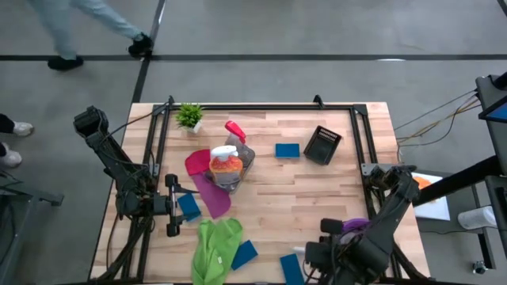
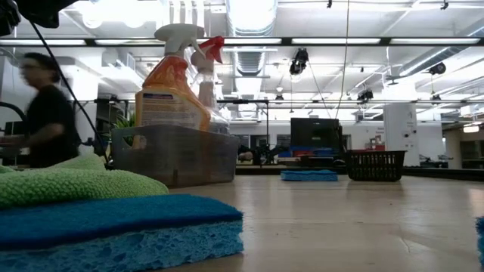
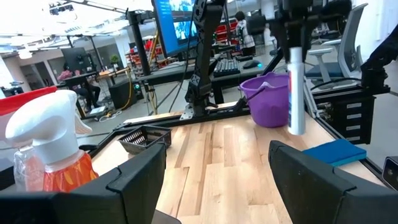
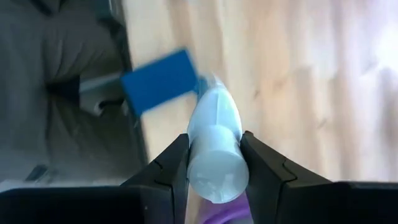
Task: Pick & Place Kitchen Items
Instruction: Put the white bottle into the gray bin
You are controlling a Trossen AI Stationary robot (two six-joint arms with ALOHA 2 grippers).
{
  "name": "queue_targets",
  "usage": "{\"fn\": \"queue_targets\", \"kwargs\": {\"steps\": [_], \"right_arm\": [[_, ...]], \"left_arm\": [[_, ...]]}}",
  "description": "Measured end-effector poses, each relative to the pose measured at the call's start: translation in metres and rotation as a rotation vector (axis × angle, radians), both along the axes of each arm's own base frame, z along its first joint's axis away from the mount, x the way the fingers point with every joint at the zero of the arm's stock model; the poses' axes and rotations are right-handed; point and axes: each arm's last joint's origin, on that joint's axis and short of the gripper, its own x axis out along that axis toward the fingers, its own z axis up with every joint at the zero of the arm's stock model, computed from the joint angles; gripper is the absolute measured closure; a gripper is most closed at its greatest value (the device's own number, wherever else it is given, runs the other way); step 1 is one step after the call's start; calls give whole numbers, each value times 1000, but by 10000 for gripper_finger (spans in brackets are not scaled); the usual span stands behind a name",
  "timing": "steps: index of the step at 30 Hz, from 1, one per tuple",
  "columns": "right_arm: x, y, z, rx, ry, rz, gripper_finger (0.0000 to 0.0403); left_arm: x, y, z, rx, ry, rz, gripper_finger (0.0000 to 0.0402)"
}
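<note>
My left gripper hangs with jaws wide, holding nothing, just beside a blue sponge and a magenta cloth. The orange spray bottle stands in a grey bin mid-table. My right gripper clamps a white bottle near the front edge.

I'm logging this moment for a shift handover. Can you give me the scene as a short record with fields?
right gripper: jaws shut on a white bottle, near the table's front right edge
left gripper: jaws open, empty, at the table's left side
grey bin: holds the orange spray bottle and a red-topped bottle
green cloth: front left, beside a blue sponge
black basket: back right
</note>
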Motion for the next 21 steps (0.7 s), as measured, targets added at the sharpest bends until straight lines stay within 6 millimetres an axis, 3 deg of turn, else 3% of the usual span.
{"fn": "queue_targets", "kwargs": {"steps": [9,17,21], "right_arm": [[24,-24,22,-238,-236,133,293],[71,-49,32,-313,-404,291,293],[98,-59,26,-283,-479,372,293]], "left_arm": [[0,0,0,-7,-3,0,120],[0,0,4,9,-21,-15,120],[0,0,3,18,-14,-16,120]]}}
